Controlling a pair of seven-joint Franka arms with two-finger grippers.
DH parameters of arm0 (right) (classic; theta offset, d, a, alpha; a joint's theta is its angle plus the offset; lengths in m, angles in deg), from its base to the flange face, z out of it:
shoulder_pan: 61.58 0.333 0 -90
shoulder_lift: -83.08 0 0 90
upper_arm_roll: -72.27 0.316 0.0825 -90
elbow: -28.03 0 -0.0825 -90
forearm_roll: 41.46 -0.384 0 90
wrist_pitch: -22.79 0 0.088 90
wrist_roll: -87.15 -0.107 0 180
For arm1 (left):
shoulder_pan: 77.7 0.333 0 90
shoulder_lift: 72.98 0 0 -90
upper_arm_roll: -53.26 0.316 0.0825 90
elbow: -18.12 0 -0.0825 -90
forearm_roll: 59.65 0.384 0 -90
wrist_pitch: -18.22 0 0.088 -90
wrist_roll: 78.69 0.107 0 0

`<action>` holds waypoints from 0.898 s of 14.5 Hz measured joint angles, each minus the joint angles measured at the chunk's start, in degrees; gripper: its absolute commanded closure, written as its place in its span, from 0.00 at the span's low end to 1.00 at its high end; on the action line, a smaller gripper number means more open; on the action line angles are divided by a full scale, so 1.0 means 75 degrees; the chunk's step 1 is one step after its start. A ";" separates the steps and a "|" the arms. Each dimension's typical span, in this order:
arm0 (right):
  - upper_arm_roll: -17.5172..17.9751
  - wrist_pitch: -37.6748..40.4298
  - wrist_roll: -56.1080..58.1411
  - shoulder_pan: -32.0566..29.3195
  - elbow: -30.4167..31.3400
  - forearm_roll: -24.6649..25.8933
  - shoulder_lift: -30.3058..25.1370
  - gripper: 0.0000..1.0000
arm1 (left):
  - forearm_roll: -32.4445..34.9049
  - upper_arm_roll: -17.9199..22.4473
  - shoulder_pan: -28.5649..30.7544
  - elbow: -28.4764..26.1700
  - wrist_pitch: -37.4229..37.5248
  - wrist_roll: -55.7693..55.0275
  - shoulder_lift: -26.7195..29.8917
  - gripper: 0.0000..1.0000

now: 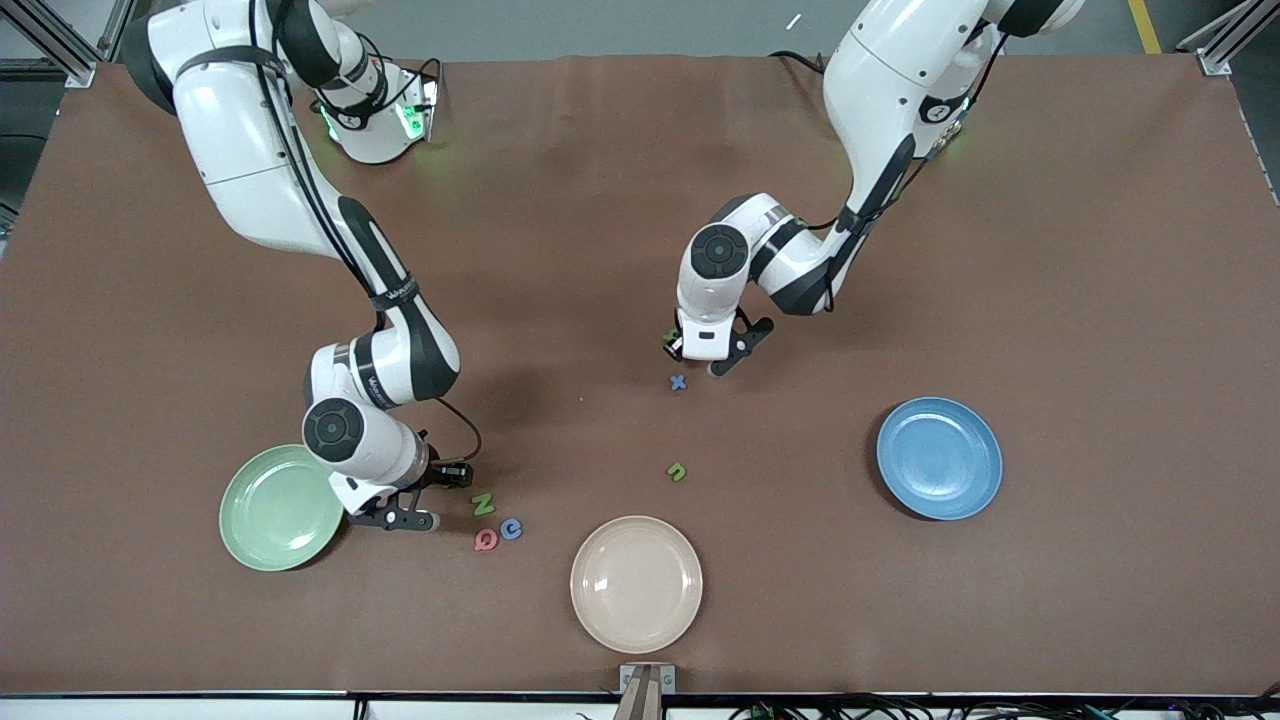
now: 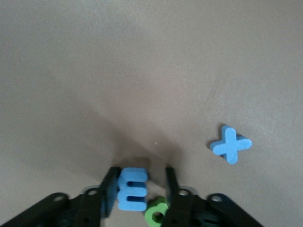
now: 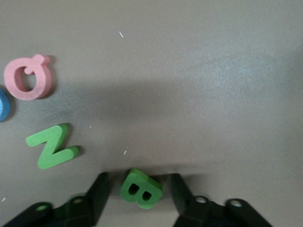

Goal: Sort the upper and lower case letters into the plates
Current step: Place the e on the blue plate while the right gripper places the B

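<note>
My left gripper is open and low on the table near its middle. In the left wrist view its fingers stand around a blue m, which touches one finger, and a green b lies by the other. A blue x lies just nearer the camera and also shows in the left wrist view. My right gripper is open beside the pale green plate, with a green B between its fingers, touching neither. The green N, pink Q and blue C lie close by. A green u lies alone. The blue plate holds nothing.
A cream-beige plate sits near the table's front edge, between the two other plates. The brown table top is bare toward the left arm's end.
</note>
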 measured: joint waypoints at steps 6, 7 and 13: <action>-0.0044 0.0049 0.0045 -0.0012 -0.0059 0.0070 -0.0022 0.92 | 0.0048 0.0509 0.0010 0.0127 -0.0034 0.0020 0.0164 1.00; -0.0086 0.0042 0.0152 -0.0022 -0.0125 0.0184 -0.0023 0.91 | 0.0188 0.0783 0.0024 0.0192 -0.0035 0.0143 0.0263 1.00; -0.0339 0.0930 0.2646 -0.0921 -0.1291 0.0823 -0.0085 0.87 | 0.0577 0.1452 0.1095 0.0761 0.0640 0.2642 0.0495 1.00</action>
